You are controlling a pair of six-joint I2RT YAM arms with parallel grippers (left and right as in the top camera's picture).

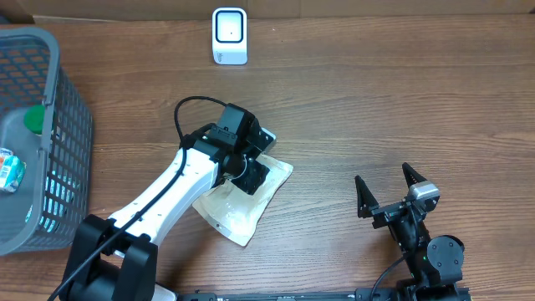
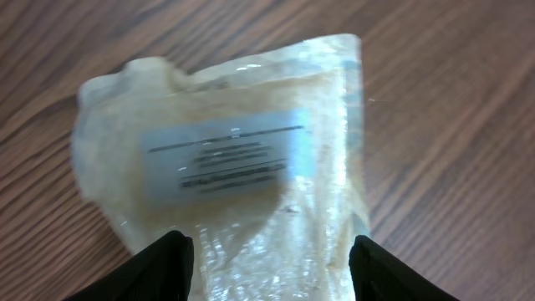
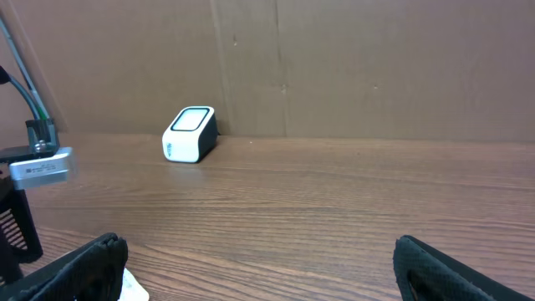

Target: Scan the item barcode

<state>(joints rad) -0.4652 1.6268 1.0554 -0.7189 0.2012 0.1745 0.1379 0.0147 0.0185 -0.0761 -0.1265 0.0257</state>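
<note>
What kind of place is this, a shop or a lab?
Likely a mock checkout bench, not a real shop: a white barcode scanner on a wooden table, a grey shopping basket at its edge, and a labelled clear pouch.

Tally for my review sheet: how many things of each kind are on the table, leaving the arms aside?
Clear labelled pouch: 1
White scanner: 1
Grey basket: 1
Items visible inside it: 2, a green-topped item and a small packet
Total: 5
</note>
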